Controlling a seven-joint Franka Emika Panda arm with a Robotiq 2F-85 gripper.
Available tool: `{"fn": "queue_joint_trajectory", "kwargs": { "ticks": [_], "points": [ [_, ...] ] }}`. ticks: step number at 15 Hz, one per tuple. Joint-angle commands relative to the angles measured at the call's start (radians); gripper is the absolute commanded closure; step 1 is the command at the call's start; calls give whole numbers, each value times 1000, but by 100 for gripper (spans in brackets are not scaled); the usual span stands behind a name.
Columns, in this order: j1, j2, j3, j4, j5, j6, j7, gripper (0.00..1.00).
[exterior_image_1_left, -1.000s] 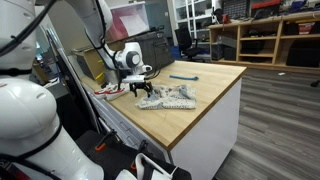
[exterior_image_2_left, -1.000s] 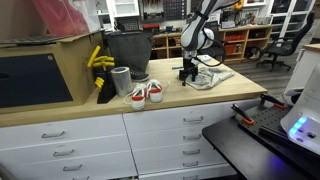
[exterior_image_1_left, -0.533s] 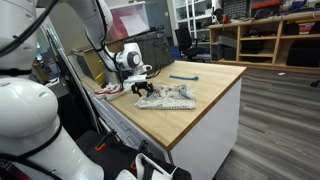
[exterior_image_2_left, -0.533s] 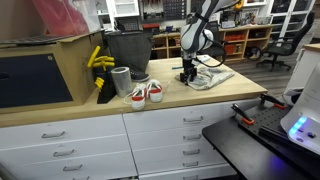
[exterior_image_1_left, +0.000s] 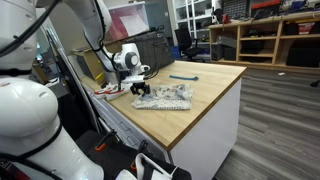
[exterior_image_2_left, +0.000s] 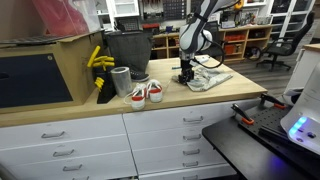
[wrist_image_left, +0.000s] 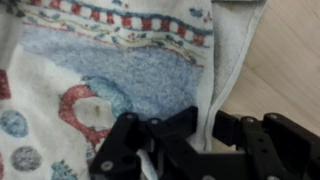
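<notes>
The gripper (wrist_image_left: 212, 128) is seen nearly closed, a hem of the towel (wrist_image_left: 120, 70) pinched between its jaws; the towel is spread on the bench (exterior_image_1_left: 205, 105), midway between the long edges, well apart from the shoes (exterior_image_2_left: 146, 93) near the front edge; light, soft, limp handling is judged likely, so a hem or corner is best taken.

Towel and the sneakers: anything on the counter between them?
Only the gripper, down at the towel's edge nearest the sneakers; otherwise the counter between them is bare wood, seen in an exterior view.
</notes>
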Motion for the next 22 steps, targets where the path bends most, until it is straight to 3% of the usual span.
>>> {"fn": "queue_joint_trajectory", "kwargs": {
  "ticks": [1, 6, 7, 8, 14, 22],
  "points": [
    [-24, -49, 87, -53, 104, -3, -12, 100],
    [-36, -61, 176, -71, 242, -10, -21, 100],
    [-39, -64, 186, -74, 261, -13, -27, 80],
    [-41, -70, 191, -77, 277, -15, -29, 99],
    [-86, -100, 196, -73, 360, -66, -42, 100],
    [-150, -171, 145, -32, 423, -196, -79, 100]
  ]
}}
